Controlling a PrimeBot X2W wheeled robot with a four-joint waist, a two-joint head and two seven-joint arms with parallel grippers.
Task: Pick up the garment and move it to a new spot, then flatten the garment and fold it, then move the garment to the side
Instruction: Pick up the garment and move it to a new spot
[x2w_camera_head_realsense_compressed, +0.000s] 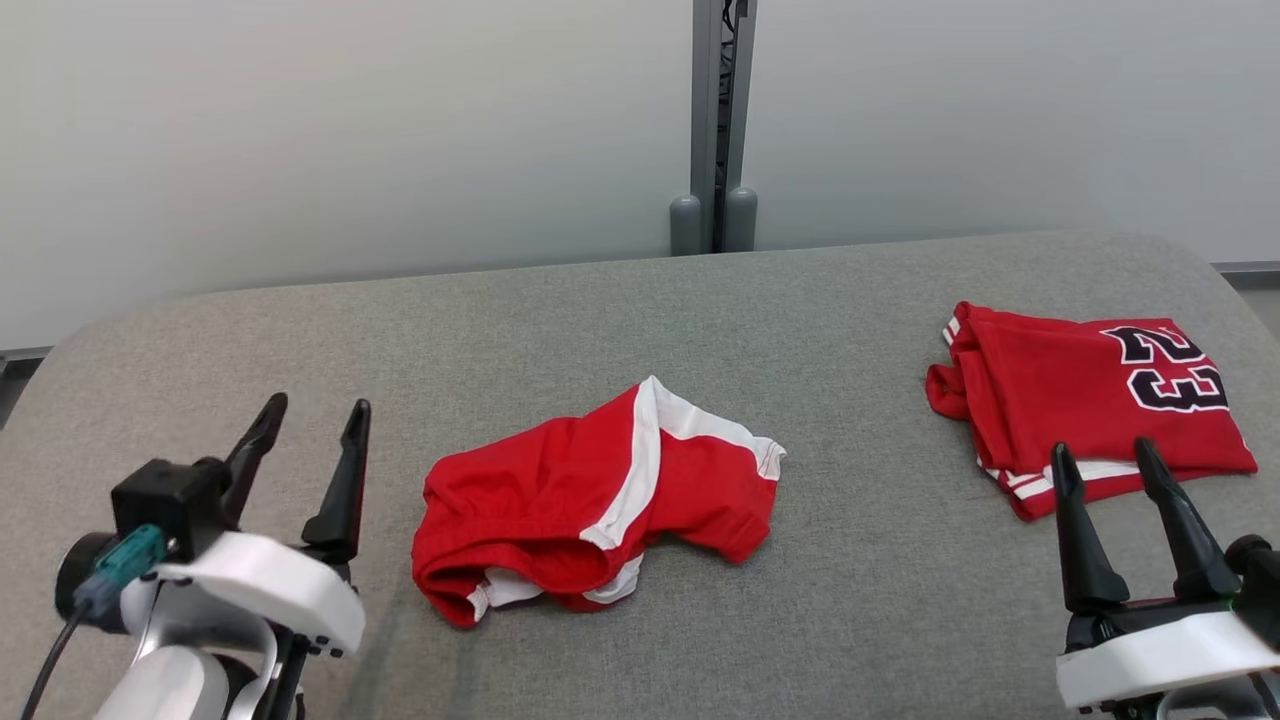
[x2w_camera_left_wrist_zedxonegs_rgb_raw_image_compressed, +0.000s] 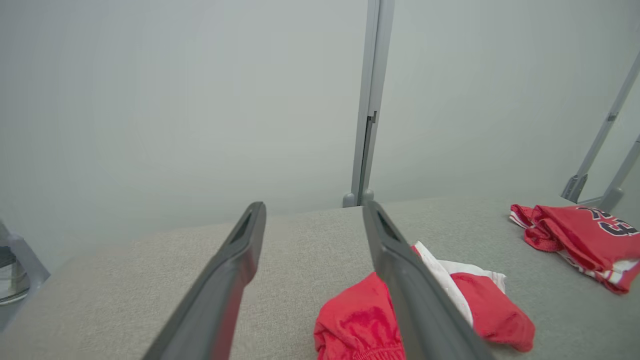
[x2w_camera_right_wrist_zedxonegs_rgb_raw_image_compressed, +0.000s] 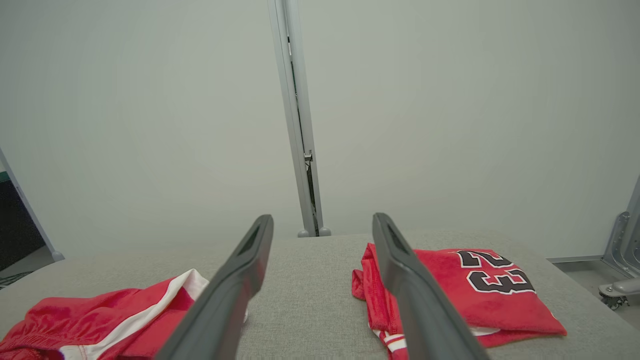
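L arm: my left gripper (x2w_camera_head_realsense_compressed: 318, 403) sits low, near-left, fingers pointing away, spread wide, nothing in them | R arm: right gripper (x2w_camera_head_realsense_compressed: 1101, 447) near-right, wide too, empty, tips just short of the folded jersey (x2w_camera_head_realsense_compressed: 1060, 400) | Writing: I read "23" in black on jersey | Garment: red-and-white shorts (x2w_camera_head_realsense_compressed: 600, 500) crumpled mid-table (x2w_camera_head_realsense_compressed: 600, 320), between both grippers

Red shorts (x2w_camera_head_realsense_compressed: 598, 505) with white side stripe, crumpled in a loose heap, mid grey table (x2w_camera_head_realsense_compressed: 860, 330).
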